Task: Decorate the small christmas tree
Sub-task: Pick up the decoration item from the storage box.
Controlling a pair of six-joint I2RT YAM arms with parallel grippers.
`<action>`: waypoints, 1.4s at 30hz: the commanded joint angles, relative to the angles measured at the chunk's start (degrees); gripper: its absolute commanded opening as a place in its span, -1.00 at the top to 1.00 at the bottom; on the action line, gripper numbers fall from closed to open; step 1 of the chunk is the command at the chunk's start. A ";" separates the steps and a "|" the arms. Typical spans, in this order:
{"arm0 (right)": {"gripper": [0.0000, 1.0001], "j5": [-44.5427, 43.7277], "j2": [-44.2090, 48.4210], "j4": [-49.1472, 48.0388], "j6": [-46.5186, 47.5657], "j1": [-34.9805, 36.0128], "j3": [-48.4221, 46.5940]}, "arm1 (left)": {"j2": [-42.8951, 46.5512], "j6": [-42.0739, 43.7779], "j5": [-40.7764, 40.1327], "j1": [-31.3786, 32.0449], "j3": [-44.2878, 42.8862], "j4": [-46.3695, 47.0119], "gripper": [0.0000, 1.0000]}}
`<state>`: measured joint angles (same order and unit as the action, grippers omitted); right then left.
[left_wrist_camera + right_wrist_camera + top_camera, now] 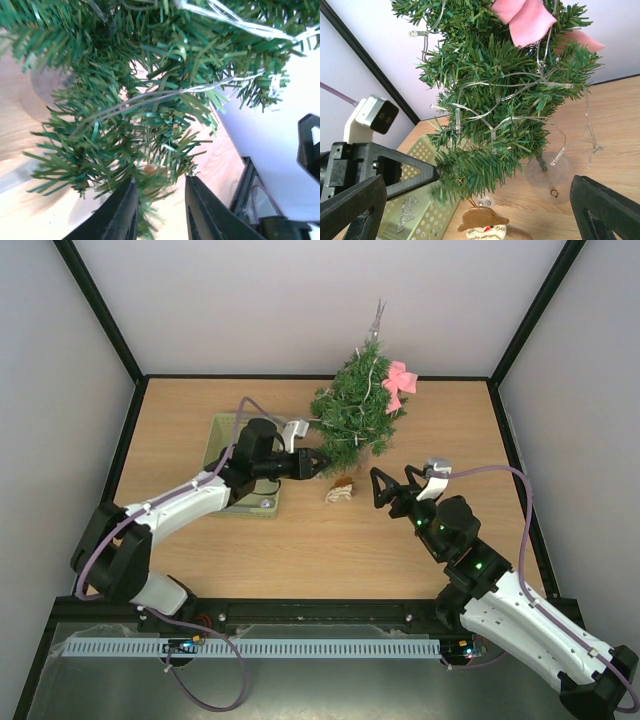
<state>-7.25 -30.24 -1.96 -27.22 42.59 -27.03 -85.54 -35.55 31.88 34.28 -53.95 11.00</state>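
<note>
Tabletop (300, 550) of wood (black-edged), pale walls (300, 300), small christmas tree (355, 415)

the small christmas tree (358, 405) stands on the surface (300, 540) toward twelve o'clock. a basket (222, 440) lies at its nine o'clock, and an ornament (340, 490) lies at its six. a bow (399, 383) sits on the tree at two o'clock. the left fingers (120, 210) are among the seven o'clock branches. the right fingers (379, 483) are at five, apart.
</note>
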 commanded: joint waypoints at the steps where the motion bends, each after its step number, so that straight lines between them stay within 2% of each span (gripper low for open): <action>1: -0.97 -0.75 1.01 0.64 0.50 -0.16 0.39 | 4.21 3.33 -5.95 -0.07 -2.69 -6.25 0.33; 4: -0.97 -0.66 0.98 0.55 0.50 -0.20 0.40 | 6.52 5.93 -10.42 -0.25 -4.14 -11.48 0.14; 6: -0.97 -0.75 0.98 0.63 0.63 -0.21 0.40 | 8.28 7.19 -13.78 -0.49 -4.33 -14.83 -0.17; 9: -0.97 -0.97 0.99 0.73 0.93 -0.18 0.48 | 10.45 9.11 -17.56 -2.00 -4.53 -20.94 -0.29; 15: -0.97 -0.80 1.60 1.24 1.28 -0.17 0.35 | 11.36 16.69 -22.65 -10.76 -3.64 -35.57 -0.29; 18: -0.97 -0.93 2.38 0.98 1.38 -0.23 0.84 | 10.38 20.80 -23.01 -14.43 -2.60 -40.06 -0.26; 25: -0.97 -0.49 1.75 0.38 1.63 -0.16 1.03 | 3.47 24.53 -14.78 -14.47 -1.29 -41.83 -0.23; 31: -0.97 -1.41 2.90 1.36 1.91 -0.16 1.20 | -0.46 25.72 -15.02 -14.08 -0.83 -44.10 -0.24; 42: -0.97 -1.39 2.64 0.64 1.91 -0.14 1.61 | -4.77 22.77 -16.04 -11.91 0.79 -43.18 -0.19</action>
<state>-7.75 -27.81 -1.61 -25.93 42.59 -25.80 -87.85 -11.84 15.68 21.63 -53.67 -30.76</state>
